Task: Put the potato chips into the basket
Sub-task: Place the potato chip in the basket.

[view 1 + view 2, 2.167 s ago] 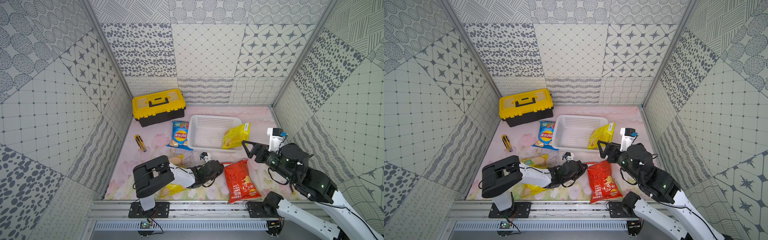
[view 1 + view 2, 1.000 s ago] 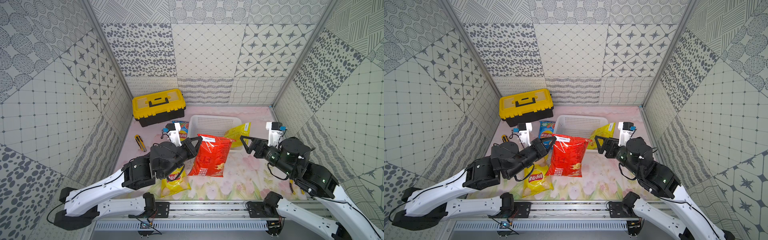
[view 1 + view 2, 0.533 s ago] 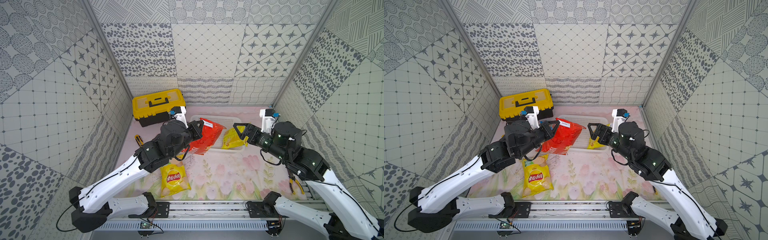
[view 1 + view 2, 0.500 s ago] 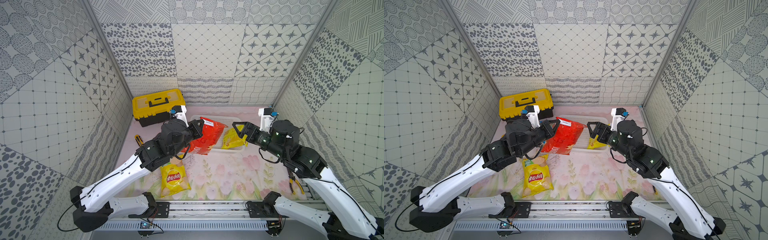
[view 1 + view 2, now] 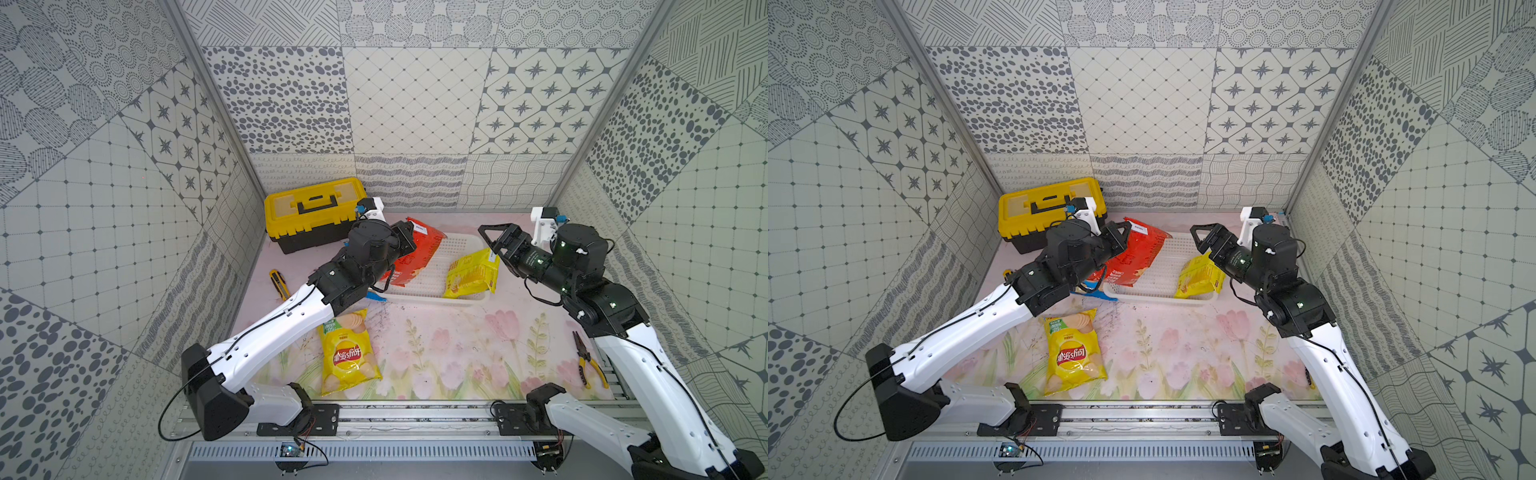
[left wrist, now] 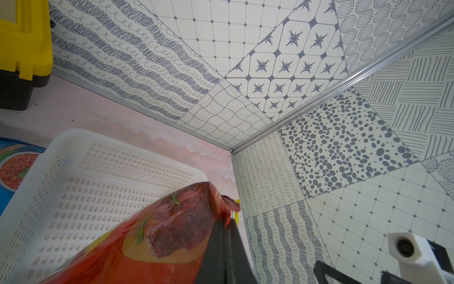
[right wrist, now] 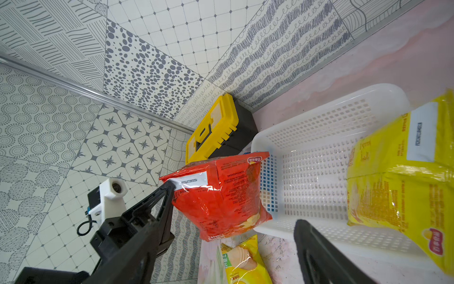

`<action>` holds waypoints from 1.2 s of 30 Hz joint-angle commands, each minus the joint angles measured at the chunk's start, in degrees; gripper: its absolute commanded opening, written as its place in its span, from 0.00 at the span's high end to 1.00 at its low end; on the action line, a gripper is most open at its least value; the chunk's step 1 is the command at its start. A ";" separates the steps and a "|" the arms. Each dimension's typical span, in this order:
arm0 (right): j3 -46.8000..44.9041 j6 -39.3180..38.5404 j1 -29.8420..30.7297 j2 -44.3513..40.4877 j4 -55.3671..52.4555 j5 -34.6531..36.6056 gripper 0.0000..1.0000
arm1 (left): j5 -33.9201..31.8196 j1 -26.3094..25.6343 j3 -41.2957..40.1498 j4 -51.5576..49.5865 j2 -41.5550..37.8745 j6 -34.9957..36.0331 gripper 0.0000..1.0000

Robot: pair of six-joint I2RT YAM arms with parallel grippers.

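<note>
Most of the blue bag [image 6: 17, 169] is lost under the left arm. From above, only a blue sliver pokes out at the basket's near left corner.

The left claw [image 7: 171, 185] is pinched tight on the top seam of the red bag [image 5: 415, 253]. That bag hangs over the left end of the basket [image 5: 432, 274], and I cannot tell whether its bottom touches the mesh floor.

The right claw [image 5: 492, 241] hovers above the basket's right end, jaws spread wide with nothing between them. Its own wrist view shows both fingers, wide apart at the bottom of the frame.

A yellow bag [image 5: 471, 272] sits in the right end of the basket, tilted against the rim. The other yellow bag [image 5: 349, 357] lies flat on the mat [image 5: 436, 353], well apart from the basket, with its far end tucked beneath the left arm.

A yellow knife [image 5: 278, 284] lies by the left wall, and pliers [image 5: 588, 361] lie at the near right beside the right arm. The toolbox [image 5: 311, 208] stands in the far left corner, one corner covered by the wrist camera.

The mat is pale pink with printed flowers and scattered dark specks. Grey-and-white patterned walls [image 5: 415, 104] close in three sides. A metal rail [image 5: 415, 415] along the near edge carries both arm bases.
</note>
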 commanded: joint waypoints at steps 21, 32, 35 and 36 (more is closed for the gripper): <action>-5.66 18.60 -13.44 16.16 24.93 -21.36 0.20 | 6.29 3.24 -0.42 20.18 10.16 -2.64 1.00; -5.14 17.97 -13.32 20.75 25.87 -21.59 0.25 | 7.30 3.39 -1.93 21.06 9.57 -3.99 1.00; -4.21 17.55 -13.43 21.58 26.11 -20.79 0.26 | 7.58 3.41 -4.10 22.06 8.50 -5.41 1.00; -3.76 17.44 -13.41 21.98 26.11 -20.77 0.26 | 7.51 3.36 -5.07 22.49 8.17 -5.73 1.00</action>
